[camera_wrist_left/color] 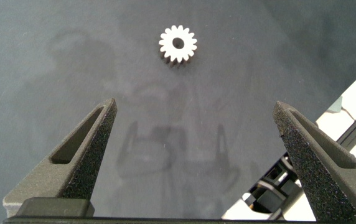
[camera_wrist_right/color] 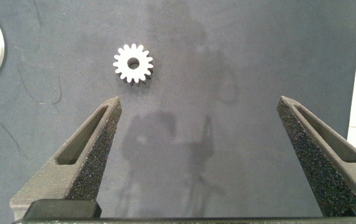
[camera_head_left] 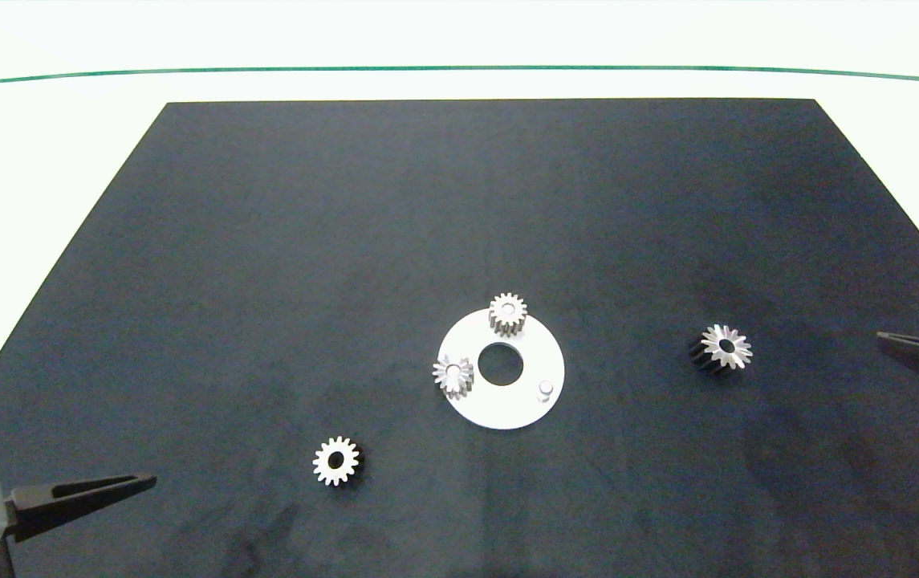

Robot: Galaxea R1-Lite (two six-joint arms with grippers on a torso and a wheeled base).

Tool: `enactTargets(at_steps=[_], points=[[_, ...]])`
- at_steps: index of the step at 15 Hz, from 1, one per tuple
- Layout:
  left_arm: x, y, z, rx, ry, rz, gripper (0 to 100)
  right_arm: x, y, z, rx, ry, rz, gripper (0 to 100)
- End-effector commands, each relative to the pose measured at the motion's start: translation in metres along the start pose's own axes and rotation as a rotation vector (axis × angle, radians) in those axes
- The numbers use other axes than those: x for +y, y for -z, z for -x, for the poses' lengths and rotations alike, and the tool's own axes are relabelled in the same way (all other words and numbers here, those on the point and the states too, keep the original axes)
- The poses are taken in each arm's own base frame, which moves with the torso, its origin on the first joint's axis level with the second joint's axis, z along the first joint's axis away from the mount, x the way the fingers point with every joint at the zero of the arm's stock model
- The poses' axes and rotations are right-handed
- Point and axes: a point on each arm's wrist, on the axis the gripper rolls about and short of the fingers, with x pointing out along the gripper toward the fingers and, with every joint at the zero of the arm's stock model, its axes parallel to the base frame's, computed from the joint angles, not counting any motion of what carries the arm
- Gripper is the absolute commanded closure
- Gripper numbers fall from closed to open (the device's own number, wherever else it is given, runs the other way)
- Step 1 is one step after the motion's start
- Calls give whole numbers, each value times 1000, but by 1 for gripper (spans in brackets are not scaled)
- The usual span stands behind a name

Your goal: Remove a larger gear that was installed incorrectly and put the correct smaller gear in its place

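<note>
Bright, even light from overhead washes the white counter (camera_head_left: 66, 201) nearly featureless. The black mat (camera_head_left: 347, 241) carries faint smudgy sheen and dim arm shadows. The gears stay sharp, their faces glinting.

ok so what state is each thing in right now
wide silver star-toothed larger gear: off the disc, loose on black mat
small silver blunt-toothed smaller gear: loose on mat, not installed
white round disc: two gears mounted, third peg bare
left gripper: open
right gripper: open
</note>
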Motion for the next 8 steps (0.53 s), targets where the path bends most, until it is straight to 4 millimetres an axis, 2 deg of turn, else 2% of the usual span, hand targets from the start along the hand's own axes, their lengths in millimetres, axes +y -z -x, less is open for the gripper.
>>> enactTargets(at_steps=[1,8], points=[[0,-3,-19,42,49,-23,0,-1,0,3,-8,3,-2,0],[4,3,-53,78,29,-114,0,-2,0,5,-15,3,-5,0]])
